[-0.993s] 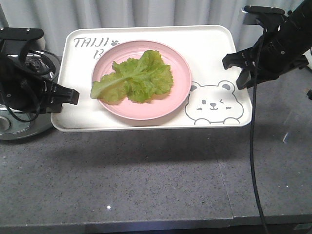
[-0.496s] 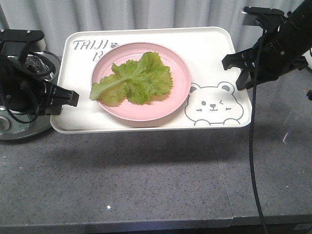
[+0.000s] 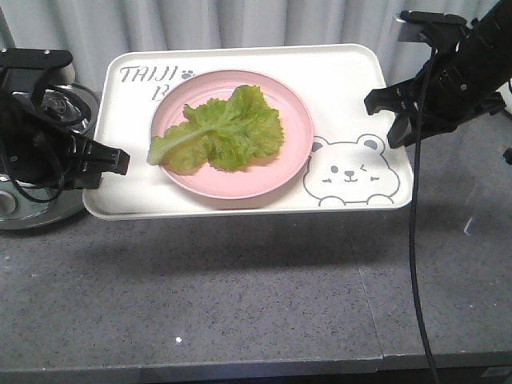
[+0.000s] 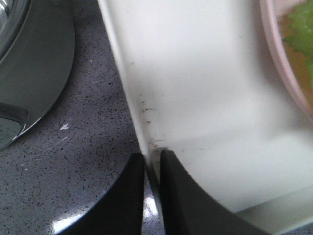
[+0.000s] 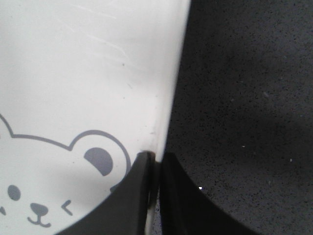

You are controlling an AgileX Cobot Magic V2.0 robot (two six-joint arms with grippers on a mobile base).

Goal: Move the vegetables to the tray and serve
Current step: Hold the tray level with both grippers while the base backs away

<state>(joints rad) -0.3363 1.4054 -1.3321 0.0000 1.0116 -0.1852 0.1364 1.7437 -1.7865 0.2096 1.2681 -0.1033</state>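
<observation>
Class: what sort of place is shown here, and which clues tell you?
Probably a kitchen-style counter: a speckled grey countertop, a shiny steel vessel at the edge, and lettuce on a pink plate.

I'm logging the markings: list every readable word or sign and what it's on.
"TAIJI", followed by a paw print: on the tray.
"B": second line on the tray, the rest hidden by the pink plate.
Nothing else is readable in any view.

Held clear of the speckled grey table (image 3: 240, 304), roughly level: large cream rectangular plastic tray (image 3: 352, 88), rounded corners, grey winking bear in one corner. Heaped on round pink plate (image 3: 296, 128) mid-tray: crinkly light-green lettuce leaves (image 3: 224, 132), pale-ribbed.
</observation>
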